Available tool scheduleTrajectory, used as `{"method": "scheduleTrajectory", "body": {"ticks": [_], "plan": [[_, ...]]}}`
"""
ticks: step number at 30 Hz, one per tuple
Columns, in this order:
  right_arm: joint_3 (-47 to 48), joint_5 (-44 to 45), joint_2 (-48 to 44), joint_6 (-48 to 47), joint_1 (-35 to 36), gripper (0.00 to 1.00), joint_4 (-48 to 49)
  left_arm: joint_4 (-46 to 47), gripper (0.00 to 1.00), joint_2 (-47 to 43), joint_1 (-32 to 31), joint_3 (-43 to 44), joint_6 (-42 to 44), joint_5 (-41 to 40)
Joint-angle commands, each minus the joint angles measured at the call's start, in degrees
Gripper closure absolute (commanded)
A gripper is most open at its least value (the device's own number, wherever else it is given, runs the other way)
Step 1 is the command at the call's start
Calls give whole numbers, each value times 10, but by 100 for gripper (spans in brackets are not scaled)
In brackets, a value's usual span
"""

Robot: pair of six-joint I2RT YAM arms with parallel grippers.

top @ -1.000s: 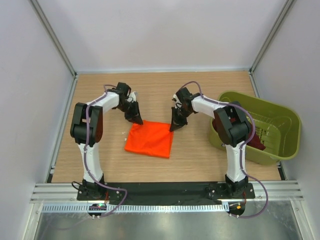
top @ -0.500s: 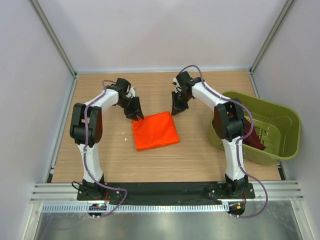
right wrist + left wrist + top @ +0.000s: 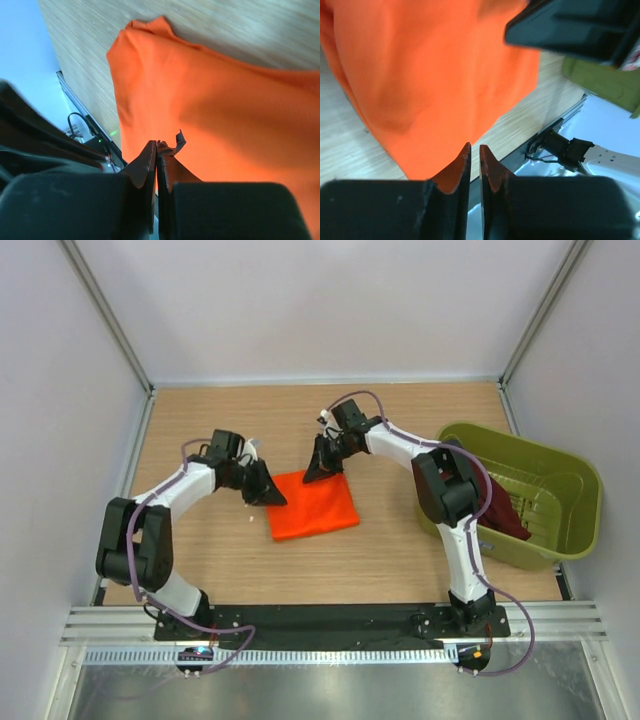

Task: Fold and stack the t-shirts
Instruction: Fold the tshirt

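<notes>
The orange shirt point(image 3: 315, 508) lies folded into a rough square mid-table, and the maroon shirt point(image 3: 512, 518) sits in the tub point(image 3: 560, 465) at the right. The step looks like taking the orange shirt's far edge for another fold. To do it well, both tips should bite only the top layers at matching corners, then lift level and together so the edges land square. The left gripper point(image 3: 268, 492) is at the far left corner with its jaws almost closed, and no cloth is clearly in the thin slit. The right gripper point(image 3: 312, 472) is at the far edge with its jaws pressed together. It may pinch a wisp of cloth, but the blur hides it. The left arm reaches in low from the left. The right arm stretches far and leftward with its wrist tipped down.
</notes>
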Motion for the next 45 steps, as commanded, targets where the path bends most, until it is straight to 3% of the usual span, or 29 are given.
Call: {"method": "scheduleTrajectory", "body": {"ticks": [1,6,9,18,26,32,37,41,45], "plan": [[1,-44,32,45,0,95,79,123,88,-17,-5,-72,-71,66],[5,-40,96,48,-4,98,93,321,92,-21,-6,-173,-168,111],[9,-37,116,55,-4,99,91,346,94,-10,-8,-214,-187,120],[13,-14,119,42,-5,99,60,176,99,47,-6,-238,-154,25],[84,22,33,-39,1,94,-97,82,88,0,-8,-139,-93,41],[25,-3,-39,-54,27,89,-119,27,81,-47,-7,-32,-69,20],[-69,-45,-75,-38,55,90,-71,106,83,35,29,-10,-128,42],[-145,-86,-88,-27,59,96,-8,127,85,138,29,22,-129,40],[-216,-67,-91,-64,56,99,-9,123,87,209,29,41,-97,17]]}}
